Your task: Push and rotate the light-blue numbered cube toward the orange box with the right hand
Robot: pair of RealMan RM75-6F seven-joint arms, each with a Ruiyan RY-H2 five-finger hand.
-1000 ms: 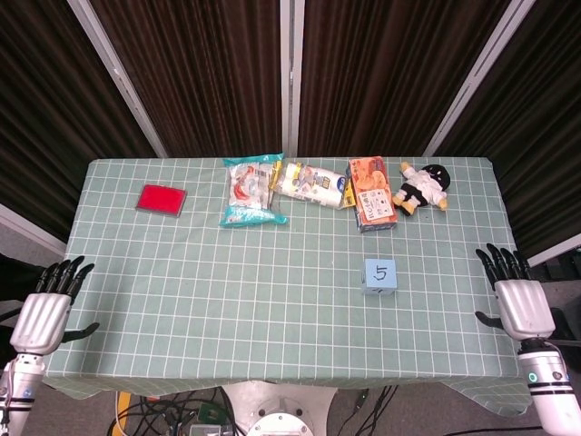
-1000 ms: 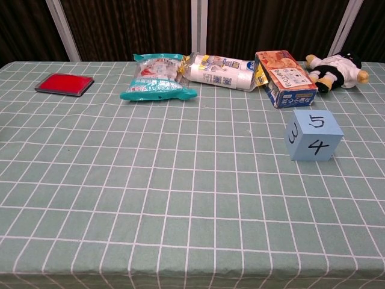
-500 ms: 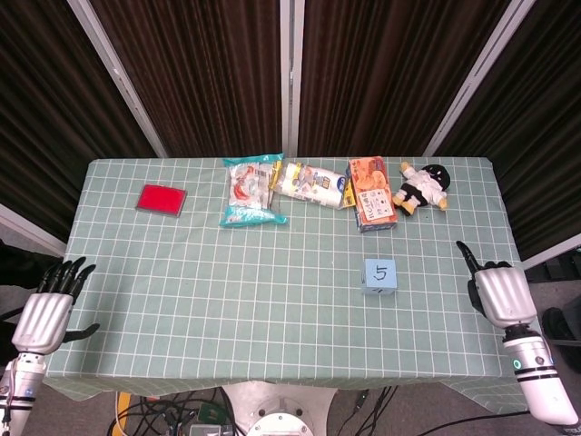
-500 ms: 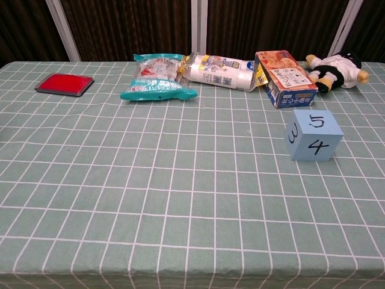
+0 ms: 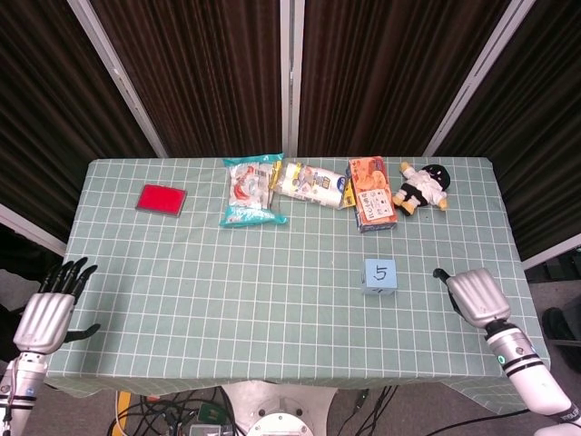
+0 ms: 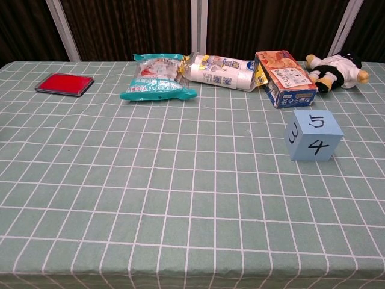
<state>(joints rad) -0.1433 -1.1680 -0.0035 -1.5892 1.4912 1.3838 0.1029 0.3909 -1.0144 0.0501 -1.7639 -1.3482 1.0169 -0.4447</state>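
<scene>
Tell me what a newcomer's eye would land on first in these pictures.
Most likely the light-blue numbered cube, alone on the checked tablecloth with 5 on top, and the right hand close beside it, not touching. Next comes the row at the far edge: red pad, snack bags, orange box and a plush doll.

The chest view shows no hands at all. In the head view, the right hand (image 5: 474, 295) shows only its back, so its fingers are mostly hidden. The left arm (image 5: 13, 391) is cut off by the edge. The box (image 5: 370, 193) has print too small to read. The doll's (image 6: 334, 70) face may be turned away.
</scene>
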